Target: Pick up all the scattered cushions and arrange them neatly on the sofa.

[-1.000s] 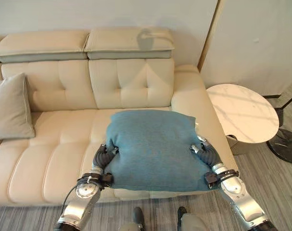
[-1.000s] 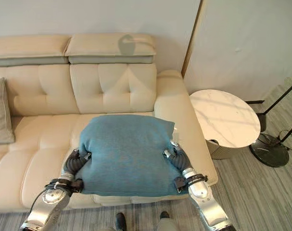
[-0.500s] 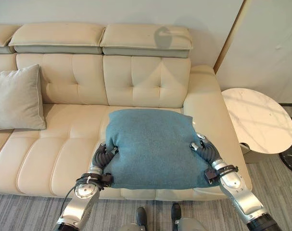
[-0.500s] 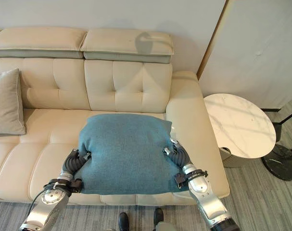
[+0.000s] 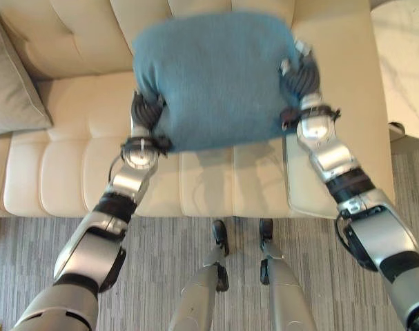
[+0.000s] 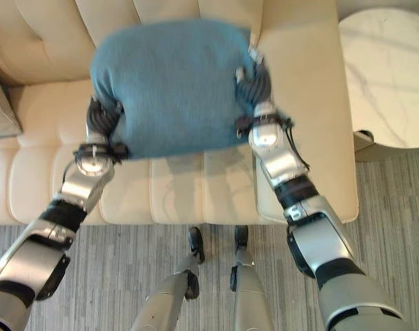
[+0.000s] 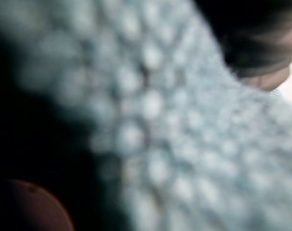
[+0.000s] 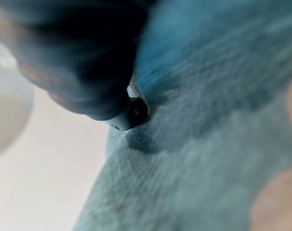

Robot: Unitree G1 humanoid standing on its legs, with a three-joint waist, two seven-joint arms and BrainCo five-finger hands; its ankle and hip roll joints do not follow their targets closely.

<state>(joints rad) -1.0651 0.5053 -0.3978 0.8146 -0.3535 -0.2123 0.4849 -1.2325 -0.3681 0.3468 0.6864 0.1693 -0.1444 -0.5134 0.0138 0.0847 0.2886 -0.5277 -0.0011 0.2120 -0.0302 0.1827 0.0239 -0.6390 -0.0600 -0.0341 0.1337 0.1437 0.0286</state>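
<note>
cushion (image 5: 216,76) lies flat, long axis across sofa (image 5: 64,172), between both hands.

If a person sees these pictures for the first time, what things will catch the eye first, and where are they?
First is the big blue cushion, held up between the left hand and the right hand in front of the cream sofa and its backrest. Next is a grey cushion leaning at the sofa's left end, and a white round table standing to the right of the sofa.
</note>
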